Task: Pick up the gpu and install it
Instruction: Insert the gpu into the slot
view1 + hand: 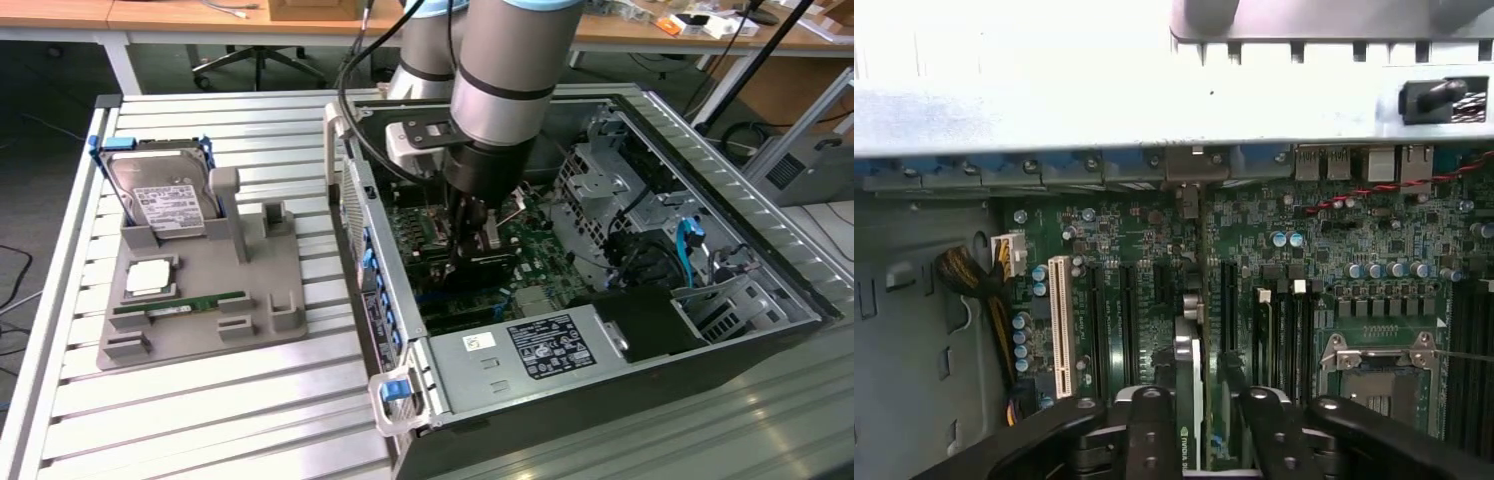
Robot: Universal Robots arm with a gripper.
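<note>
The black two-fingered pincer (pixel 1189 420) is closing around the thin green-and-black gpu card (pixel 1187 385), upright on edge, long axis running along the green motherboard's (pixel 1334 240) slots.

**Lab backdrop around the ribbed desk**

Ribbed aluminium desk (pixel 227 420) in the foreground, slats running across, pale grey. Behind it, along the far edge of the exterior view, a row of wooden-topped tables (pixel 160 12) on white legs. Under those, just behind the desk's far edge, an office chair base (pixel 254 62) with castors on a dark floor (pixel 40 90). Toward the exterior view's right of the desk: a grey metal frame (pixel 801 150) and a black pole (pixel 754 60) leaning diagonally. Clutter on the far table (pixel 694 22), too small to identify. Lighting even, no hard shadows.
</note>
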